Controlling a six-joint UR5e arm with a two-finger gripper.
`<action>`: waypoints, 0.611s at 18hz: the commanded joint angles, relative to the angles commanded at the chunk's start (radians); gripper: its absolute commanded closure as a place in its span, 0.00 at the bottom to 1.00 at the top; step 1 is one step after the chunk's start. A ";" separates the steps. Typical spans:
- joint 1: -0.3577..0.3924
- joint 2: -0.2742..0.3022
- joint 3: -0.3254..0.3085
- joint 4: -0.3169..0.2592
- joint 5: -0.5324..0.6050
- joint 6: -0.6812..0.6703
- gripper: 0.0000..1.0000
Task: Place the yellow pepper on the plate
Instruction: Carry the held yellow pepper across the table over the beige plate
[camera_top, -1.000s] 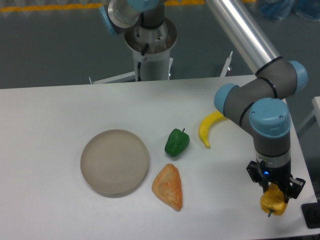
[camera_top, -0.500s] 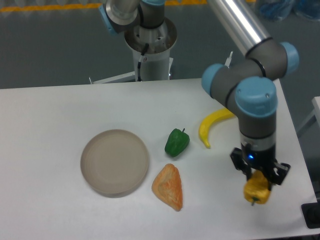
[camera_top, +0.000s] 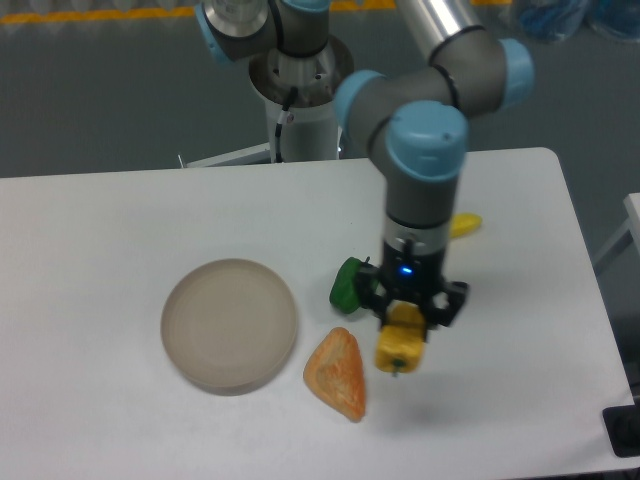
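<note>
— Status of gripper (camera_top: 405, 318)?
— Clamped on the yellow pepper (camera_top: 398, 346). Fingers closed against its upper part, pointing down at a slight tilt from the wrist. Blue indicator lit on the wrist housing above.

— Location of the yellow pepper?
— Held clear of the table (camera_top: 120, 220), stem end downward. Faint shadow visible on the white surface below and slightly right. Positioned just right of the orange wedge-shaped item (camera_top: 338, 373), near it but not touching. Well to the right of the plate (camera_top: 230, 323), not over it.

— Condition of the plate?
— Round, beige-grey, low rim, flat on the table left of centre. Nothing resting on it.

— Other items noted?
— Green pepper (camera_top: 347, 283) partly hidden behind the wrist, only its left side showing, just beside the gripper. Banana (camera_top: 464, 224) mostly hidden behind the forearm, only a short yellow end showing to the right of the arm. Orange wedge-shaped item lying flat, between plate and held pepper, close to the plate's lower right rim.

— Arm posture?
— Elbow joints with blue caps above the table's middle, lower link vertical over the gripper. Robot base (camera_top: 298, 80) out of view, beyond the far table edge.
</note>
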 joint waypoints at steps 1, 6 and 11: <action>-0.031 0.008 -0.028 0.003 0.014 -0.029 0.61; -0.098 0.011 -0.098 0.017 0.021 -0.149 0.61; -0.155 0.009 -0.161 0.037 0.055 -0.166 0.61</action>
